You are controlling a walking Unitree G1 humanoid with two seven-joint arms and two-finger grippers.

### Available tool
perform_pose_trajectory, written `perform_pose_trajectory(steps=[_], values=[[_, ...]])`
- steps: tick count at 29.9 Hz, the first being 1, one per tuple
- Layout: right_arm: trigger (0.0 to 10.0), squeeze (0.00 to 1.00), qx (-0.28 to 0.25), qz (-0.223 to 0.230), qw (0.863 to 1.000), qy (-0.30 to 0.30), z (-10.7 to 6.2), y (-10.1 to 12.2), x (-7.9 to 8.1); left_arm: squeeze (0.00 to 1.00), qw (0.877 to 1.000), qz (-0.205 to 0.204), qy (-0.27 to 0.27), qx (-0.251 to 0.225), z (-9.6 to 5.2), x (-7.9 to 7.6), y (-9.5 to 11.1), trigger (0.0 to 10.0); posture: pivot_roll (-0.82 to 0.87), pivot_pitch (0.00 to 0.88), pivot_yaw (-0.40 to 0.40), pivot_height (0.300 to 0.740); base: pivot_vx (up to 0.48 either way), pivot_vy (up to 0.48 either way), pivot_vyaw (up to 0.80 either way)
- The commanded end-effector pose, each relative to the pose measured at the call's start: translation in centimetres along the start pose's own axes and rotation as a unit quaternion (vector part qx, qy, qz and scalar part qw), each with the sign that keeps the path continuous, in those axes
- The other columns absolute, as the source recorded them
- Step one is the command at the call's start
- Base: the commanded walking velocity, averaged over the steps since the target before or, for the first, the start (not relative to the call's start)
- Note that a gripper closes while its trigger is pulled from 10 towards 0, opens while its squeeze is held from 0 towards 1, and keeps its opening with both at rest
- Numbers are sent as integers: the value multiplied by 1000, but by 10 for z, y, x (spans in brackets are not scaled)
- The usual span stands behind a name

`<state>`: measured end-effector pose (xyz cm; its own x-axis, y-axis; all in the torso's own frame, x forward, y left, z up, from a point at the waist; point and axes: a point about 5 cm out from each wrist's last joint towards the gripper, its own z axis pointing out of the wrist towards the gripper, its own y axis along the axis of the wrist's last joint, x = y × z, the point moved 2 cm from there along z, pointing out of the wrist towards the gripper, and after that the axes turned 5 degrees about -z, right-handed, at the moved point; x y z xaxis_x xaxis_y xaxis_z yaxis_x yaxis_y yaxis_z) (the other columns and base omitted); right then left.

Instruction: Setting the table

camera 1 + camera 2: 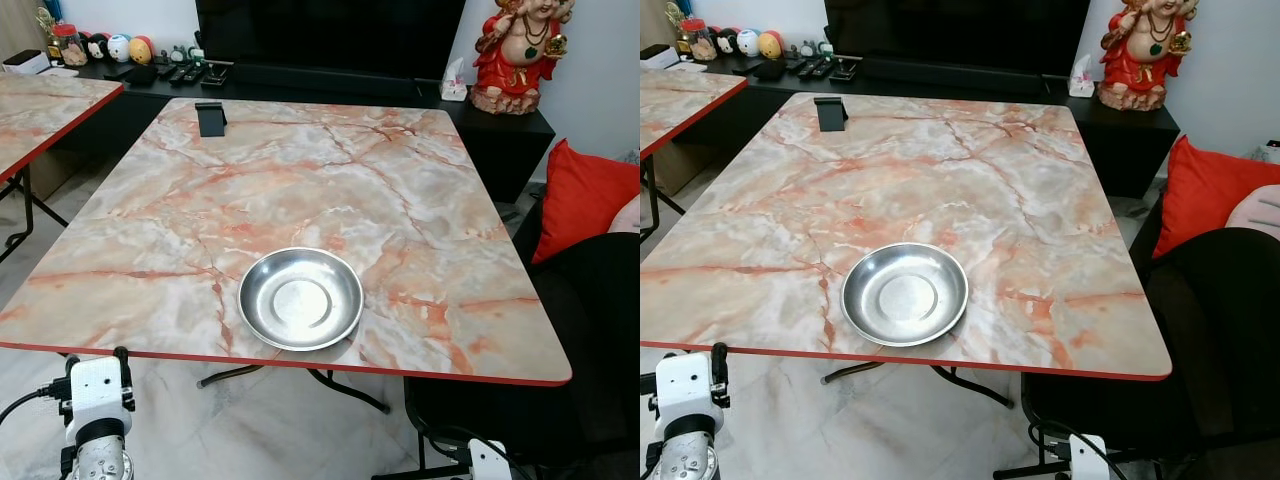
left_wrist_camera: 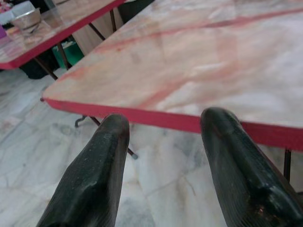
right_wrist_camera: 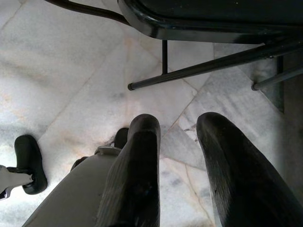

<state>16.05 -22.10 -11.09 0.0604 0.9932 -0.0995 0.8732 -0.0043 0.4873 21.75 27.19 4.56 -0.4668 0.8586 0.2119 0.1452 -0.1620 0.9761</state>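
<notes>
Bowl (image 1: 300, 298) sits lower centre of frame, near table (image 1: 420, 200) front edge. Left gripper (image 2: 163, 165) empty, fingers apart, low before that edge; right gripper (image 3: 177, 165) likewise spread, over floor. Raise left well above rim first, then approach bowl from the side.

Round steel bowl (image 1: 300, 298) on marble-top bench (image 1: 330, 180), near edge. Left pincer (image 2: 163, 137), fingers apart, below that edge, bowl beyond to its right.

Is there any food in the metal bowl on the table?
No, the bowl is empty; its shiny bottom is bare.
</notes>
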Motion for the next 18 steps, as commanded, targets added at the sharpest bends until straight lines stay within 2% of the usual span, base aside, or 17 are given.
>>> perform_pose_trajectory(steps=[1,7,18], values=[[10000,0,2,-2,1000,-4,0,-1,-3,0,1000,-6,1,29,-8,-2,-10,10000,140,0,-72,740,0,0,0],[10000,0,-1,-4,1000,-2,0,1,-3,0,999,-16,13,40,-10,-1,-14,10000,141,0,-75,740,0,0,0],[10000,0,-2,-2,1000,-2,0,0,-2,0,1000,-17,12,22,5,-4,-3,10000,137,0,-77,740,0,0,0]])
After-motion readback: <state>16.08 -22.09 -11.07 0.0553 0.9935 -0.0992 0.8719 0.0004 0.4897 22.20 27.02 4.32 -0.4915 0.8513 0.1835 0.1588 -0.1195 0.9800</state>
